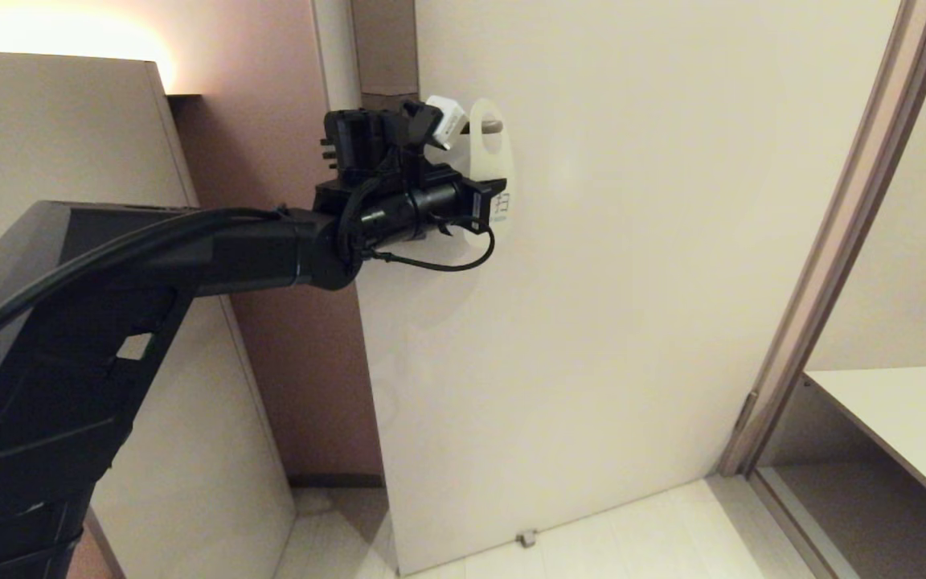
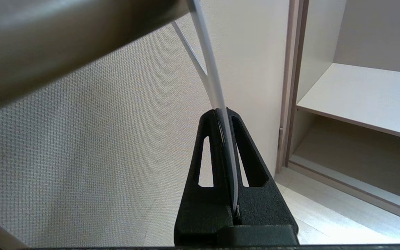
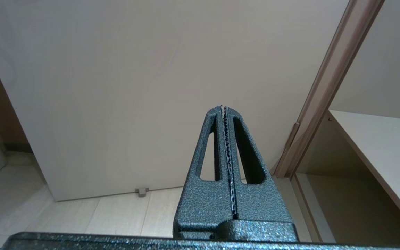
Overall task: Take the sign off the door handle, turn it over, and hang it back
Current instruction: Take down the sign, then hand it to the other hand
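The left gripper (image 1: 489, 211) is raised to the door (image 1: 632, 281), its fingers (image 2: 221, 146) pinched shut on the lower part of the sign (image 1: 491, 161), which shows its white face with dark characters toward the room. The sign's oval hole sits around the tip of the door handle (image 1: 492, 126), so the hanger appears threaded on the lever, its long axis running roughly up and down along the door, rounded top uppermost. In the left wrist view the thin card is seen edge-on, bowing away from the fingers toward the handle (image 2: 64, 38) overhead. That bow is the likeliest source of trouble: the card looks flexible, and if the fingers let go while it is bent, it may spring and slip off the end of the lever, since the hole sits near the tip. Pulling away without opening could drag the sign off again or crease it. The right gripper (image 3: 225, 146) hangs parked low before the door, its fingers closed on nothing.
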You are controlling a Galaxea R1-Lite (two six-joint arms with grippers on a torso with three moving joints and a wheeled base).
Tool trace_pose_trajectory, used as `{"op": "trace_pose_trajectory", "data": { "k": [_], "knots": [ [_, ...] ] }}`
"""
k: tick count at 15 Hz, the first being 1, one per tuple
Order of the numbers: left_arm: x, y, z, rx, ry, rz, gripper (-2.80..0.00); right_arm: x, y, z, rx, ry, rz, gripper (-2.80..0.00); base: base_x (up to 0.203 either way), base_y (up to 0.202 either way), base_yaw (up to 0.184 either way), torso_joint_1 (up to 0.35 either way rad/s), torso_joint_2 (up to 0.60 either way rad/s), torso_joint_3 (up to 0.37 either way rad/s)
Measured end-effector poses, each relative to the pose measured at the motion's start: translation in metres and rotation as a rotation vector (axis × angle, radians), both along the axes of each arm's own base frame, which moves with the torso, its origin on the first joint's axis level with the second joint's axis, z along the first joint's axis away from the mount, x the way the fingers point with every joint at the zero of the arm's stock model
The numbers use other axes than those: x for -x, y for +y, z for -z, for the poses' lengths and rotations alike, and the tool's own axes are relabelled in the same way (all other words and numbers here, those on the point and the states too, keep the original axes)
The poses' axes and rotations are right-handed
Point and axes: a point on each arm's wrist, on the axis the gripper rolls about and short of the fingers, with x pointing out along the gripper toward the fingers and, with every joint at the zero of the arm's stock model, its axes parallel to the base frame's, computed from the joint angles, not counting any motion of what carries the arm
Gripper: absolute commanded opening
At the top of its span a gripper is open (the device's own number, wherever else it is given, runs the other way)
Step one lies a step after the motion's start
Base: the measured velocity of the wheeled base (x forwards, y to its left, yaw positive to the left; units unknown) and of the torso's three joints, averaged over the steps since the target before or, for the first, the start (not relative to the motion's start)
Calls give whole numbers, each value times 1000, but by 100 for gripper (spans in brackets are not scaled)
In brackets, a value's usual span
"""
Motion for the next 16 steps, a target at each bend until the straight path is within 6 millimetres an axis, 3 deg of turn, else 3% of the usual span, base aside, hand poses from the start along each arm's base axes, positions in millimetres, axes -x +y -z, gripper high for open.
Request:
{"op": "trace_pose_trajectory", "data": {
  "k": [16],
  "knots": [
    [11, 0, -15, 15, -33, 82, -280, 0, 0, 0, 0, 0, 0, -280, 0, 0, 0, 0, 0, 0]
  ]
}}
